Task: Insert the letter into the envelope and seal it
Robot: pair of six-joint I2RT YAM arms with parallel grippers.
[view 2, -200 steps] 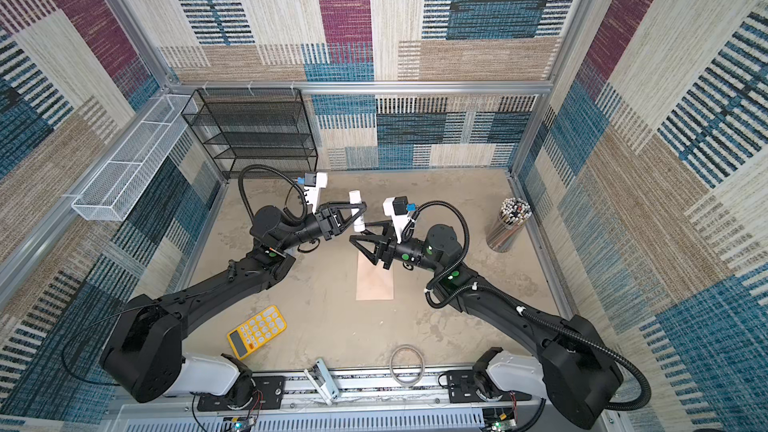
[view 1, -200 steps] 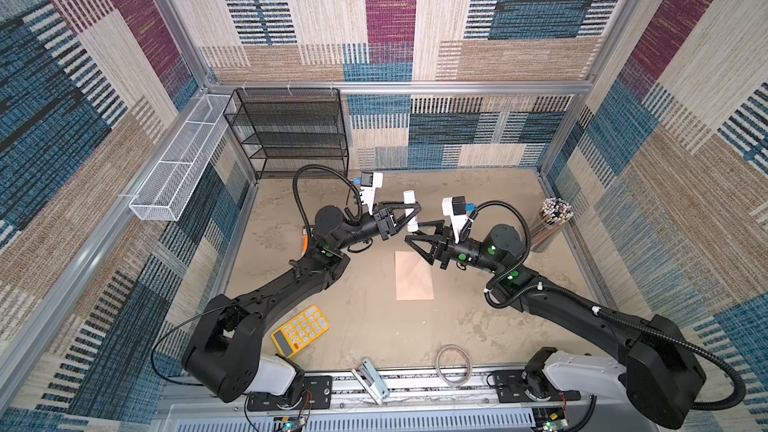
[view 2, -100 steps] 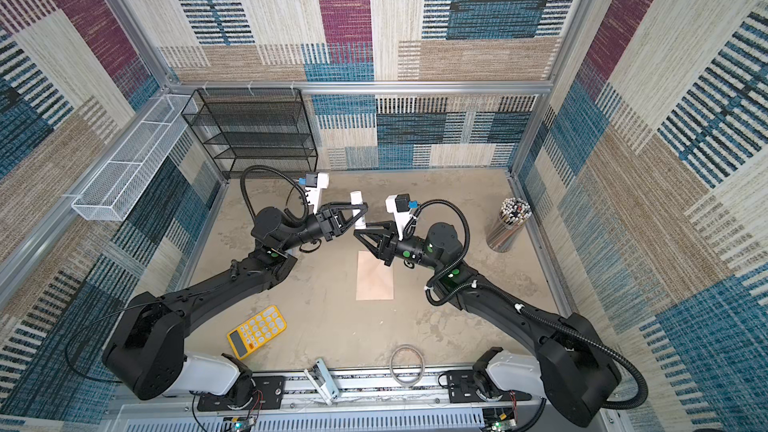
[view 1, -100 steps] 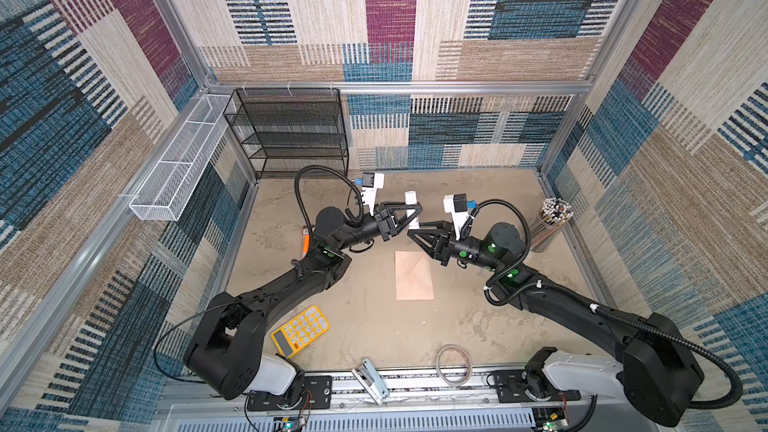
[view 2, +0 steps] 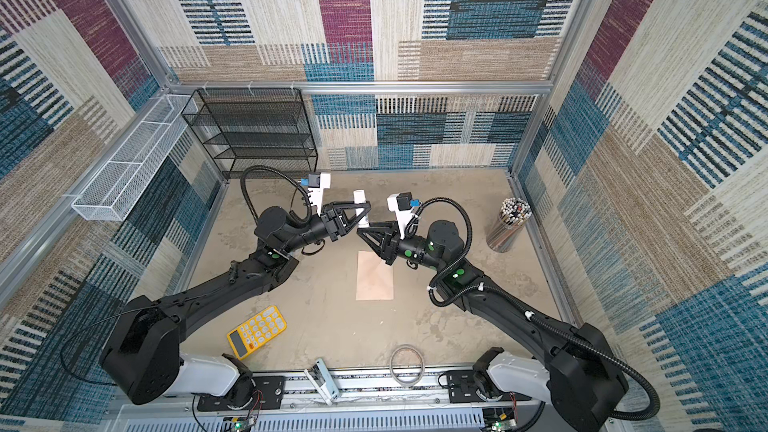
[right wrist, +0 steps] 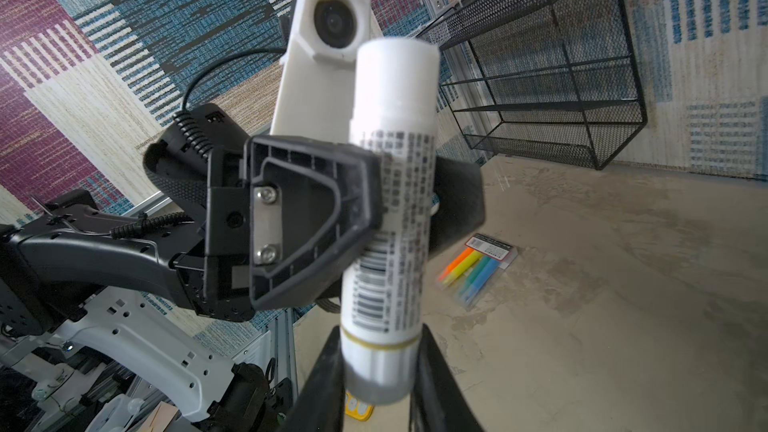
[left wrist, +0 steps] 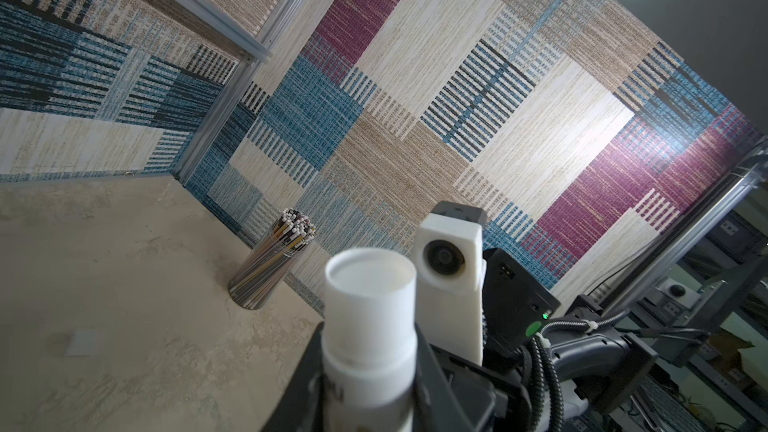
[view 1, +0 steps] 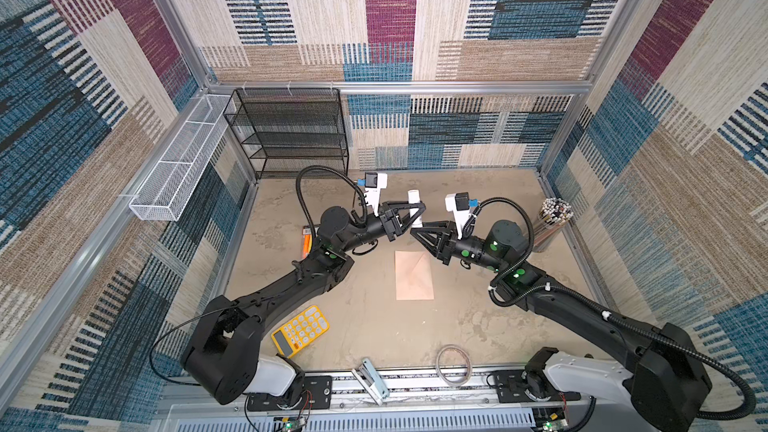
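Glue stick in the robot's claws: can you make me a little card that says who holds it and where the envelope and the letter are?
Glue stick: white, held in the air above the table
Left claw: shut around its middle
Right claw: shut on its lower end
Envelope: flat on the table, nothing touching it
Letter: not in sight
Calculator: yellow, on the table by the left arm

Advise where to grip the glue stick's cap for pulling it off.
Take the white cap, the stepped end standing free beyond the left gripper, which clamps the glue stick mid-label. Probably close across its round wall from above; the right gripper sits on the opposite grey end.
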